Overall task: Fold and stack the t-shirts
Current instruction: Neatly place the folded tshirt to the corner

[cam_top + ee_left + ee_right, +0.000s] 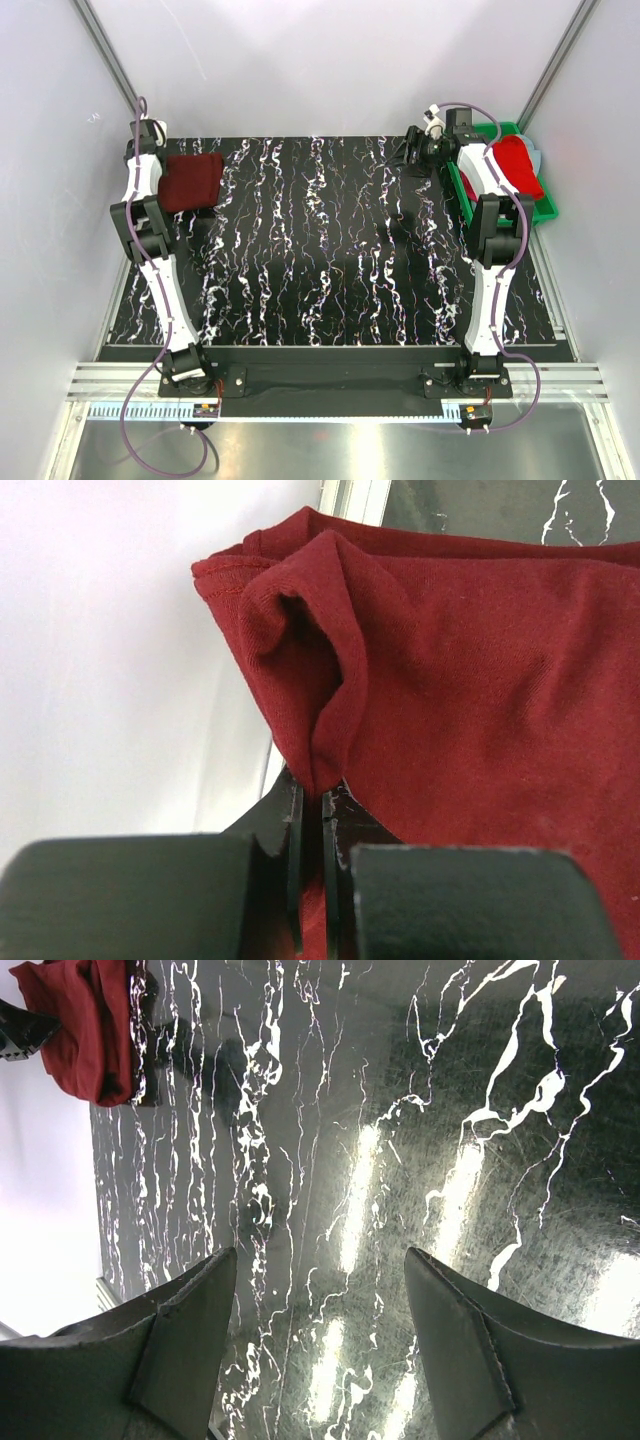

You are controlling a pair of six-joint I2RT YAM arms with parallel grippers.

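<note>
A folded dark maroon t-shirt (pixel 190 181) lies at the back left corner of the black marbled table (pixel 330 260). My left gripper (pixel 150 138) is at its left edge, shut on a pinched fold of the maroon cloth (pixel 320 710). The maroon t-shirt also shows far off in the right wrist view (pixel 85 1025). A bright red t-shirt (pixel 518 165) lies crumpled in the green bin (pixel 505 205) at the back right, partly hidden by the right arm. My right gripper (pixel 415 150) is open and empty above the table's back right, its jaws wide apart (pixel 318 1290).
White walls close in the table on the left, back and right. The green bin stands against the right wall beside the right arm. A metal rail (pixel 330 385) runs along the near edge by the arm bases.
</note>
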